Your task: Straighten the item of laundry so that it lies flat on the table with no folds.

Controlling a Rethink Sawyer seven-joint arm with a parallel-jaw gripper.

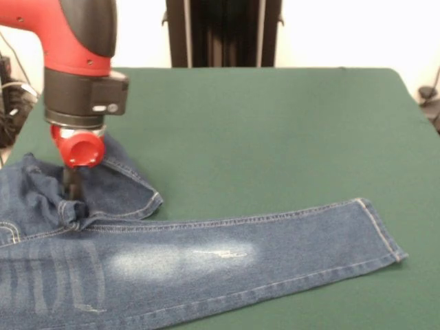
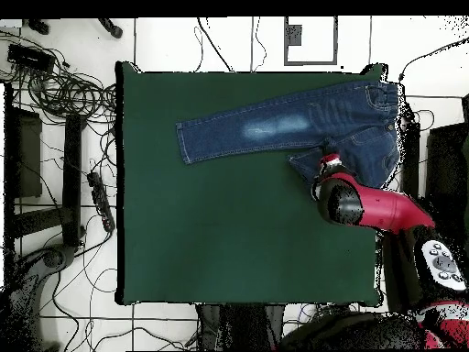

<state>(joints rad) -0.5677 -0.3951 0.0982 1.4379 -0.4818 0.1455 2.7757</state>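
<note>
Denim jeans point(image 1: 179, 268) bunched right under gripper point(image 1: 71, 199), on table point(image 1: 275, 137).

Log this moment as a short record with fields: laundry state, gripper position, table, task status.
laundry: jeans, one leg stretched out flat with a faded whitish patch; the other leg folded back in a short bunch near the crotch
gripper: gripper down on the bunched denim by the crotch; whether it is open or shut cannot be told
arm: red and black arm reaching in over the table's corner
table: green table, jeans lying along one edge
task status: not done, one leg remains folded
</note>
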